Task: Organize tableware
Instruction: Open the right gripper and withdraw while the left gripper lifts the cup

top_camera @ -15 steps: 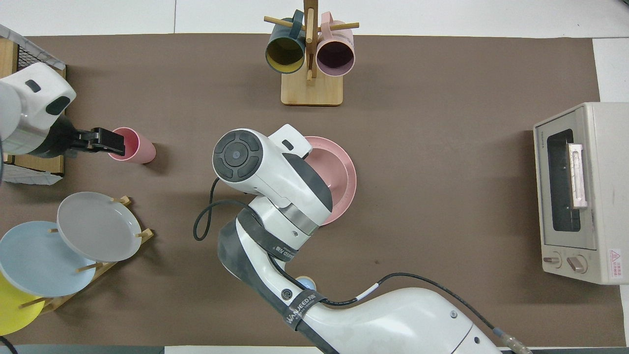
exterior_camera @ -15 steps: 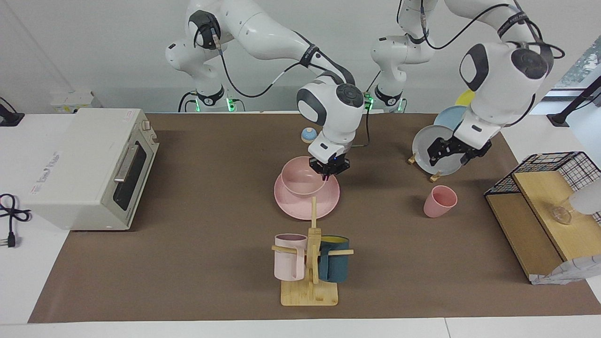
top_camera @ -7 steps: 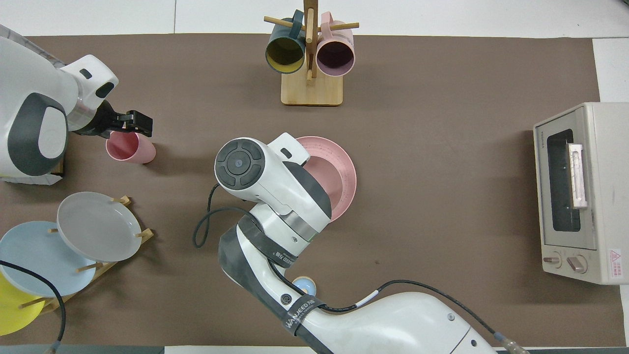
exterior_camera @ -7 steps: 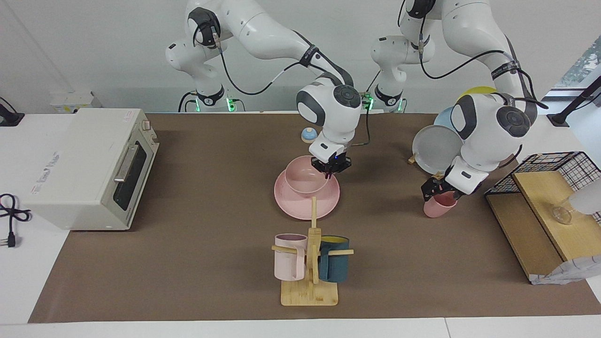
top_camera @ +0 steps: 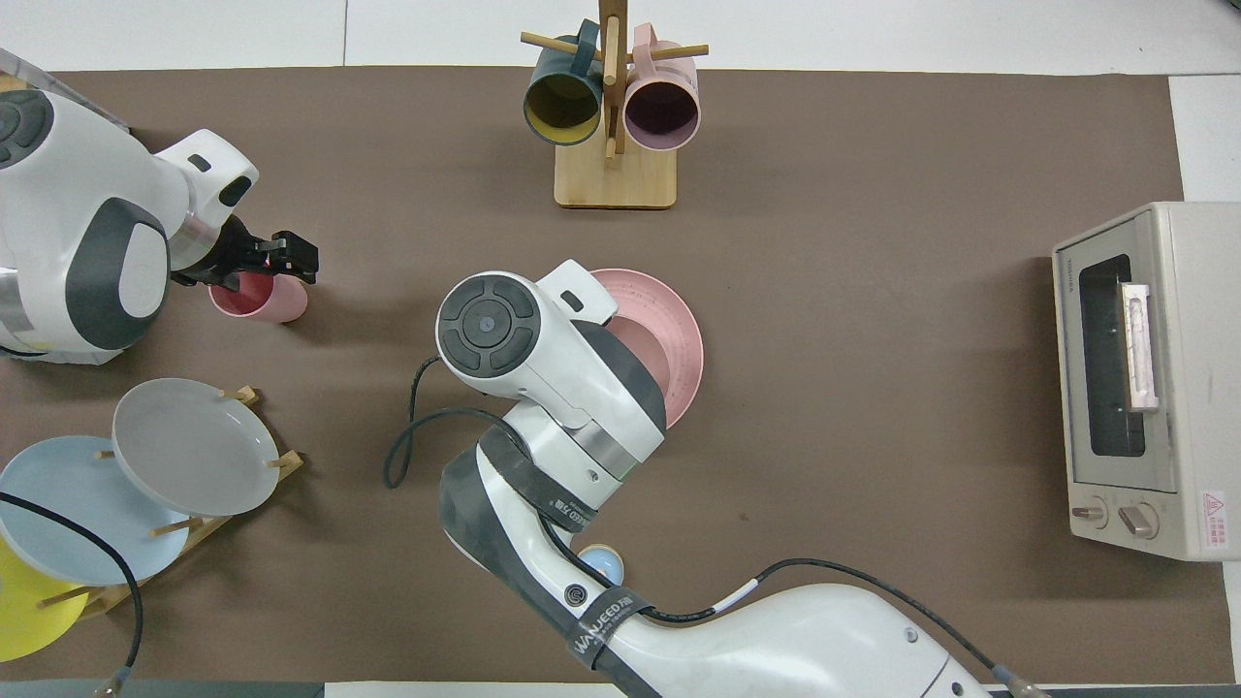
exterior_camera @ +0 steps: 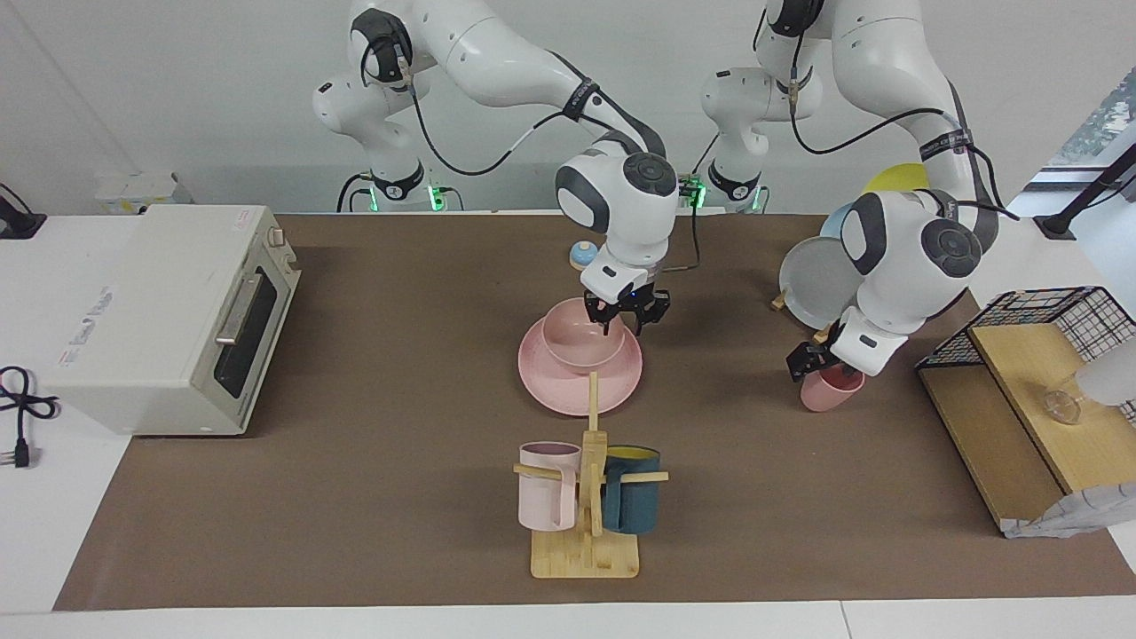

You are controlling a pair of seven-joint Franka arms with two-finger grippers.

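The pink bowl (exterior_camera: 583, 335) now sits on the pink plate (exterior_camera: 568, 383) near the mug rack (exterior_camera: 586, 497); the right gripper (exterior_camera: 627, 316) has spread wide above its rim. The left gripper (exterior_camera: 821, 362), jaws apart, has dropped around the pink cup (exterior_camera: 825, 390).

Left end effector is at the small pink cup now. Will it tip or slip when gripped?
The small matte pink tapered cup looks stiff and light. Its narrower base may tip if nudged sideways. The left end effector sits at its rim; tapered walls might slide.

"waveed" (partly legible) on right arm band (top_camera: 603, 620).
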